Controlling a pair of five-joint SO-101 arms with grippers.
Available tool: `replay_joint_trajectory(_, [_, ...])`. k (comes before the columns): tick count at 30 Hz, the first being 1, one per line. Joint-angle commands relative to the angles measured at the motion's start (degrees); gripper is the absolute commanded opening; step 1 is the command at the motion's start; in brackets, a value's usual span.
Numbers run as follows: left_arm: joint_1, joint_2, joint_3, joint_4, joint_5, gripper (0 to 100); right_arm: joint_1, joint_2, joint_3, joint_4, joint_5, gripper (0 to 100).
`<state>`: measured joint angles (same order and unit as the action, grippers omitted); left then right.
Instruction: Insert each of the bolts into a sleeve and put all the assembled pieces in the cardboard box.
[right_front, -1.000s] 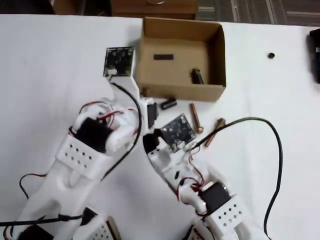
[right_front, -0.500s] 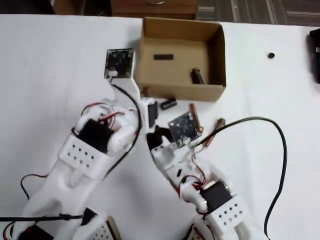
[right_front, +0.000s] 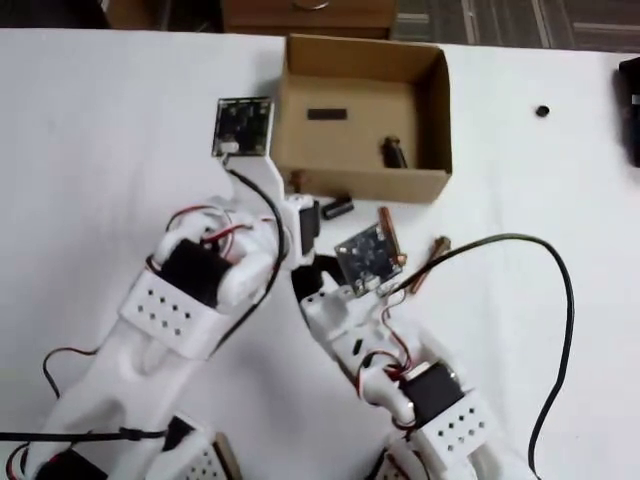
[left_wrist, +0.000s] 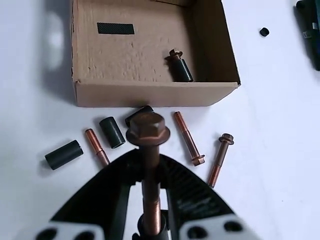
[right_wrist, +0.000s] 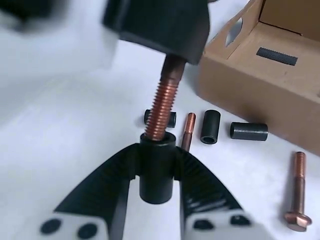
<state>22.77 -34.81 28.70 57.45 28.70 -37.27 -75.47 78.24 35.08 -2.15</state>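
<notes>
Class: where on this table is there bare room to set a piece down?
Bare: the table left of the box, and right of it. The box floor's left half is free too. Crowded: the strip before the box, with loose bolts and sleeves.

The bolt (left_wrist: 147, 129) is copper-coloured metal, slightly glossy, with a ridged threaded shank. The sleeve (right_wrist: 157, 180) is smooth, matt black. The cardboard box (left_wrist: 150, 93) is matt brown. The left end effector (left_wrist: 148, 162) and right end effector (right_wrist: 157, 155) are matt black plastic. The desk (left_wrist: 280, 125) is smooth white.
</notes>
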Motion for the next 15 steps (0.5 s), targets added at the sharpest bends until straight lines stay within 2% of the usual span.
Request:
replay_joint_trajectory(1, [1.0, -1.4, -0.1, -1.1, 0.2, 2, 0.0, -1.6, -3.2, -0.9, -0.4, 1.9])
replay_joint_trajectory(15, [0.6, -1.8, 2.8, -2.8, 0.2, 2, 0.2, -1.6, -3.3, -1.2, -0.4, 1.9])
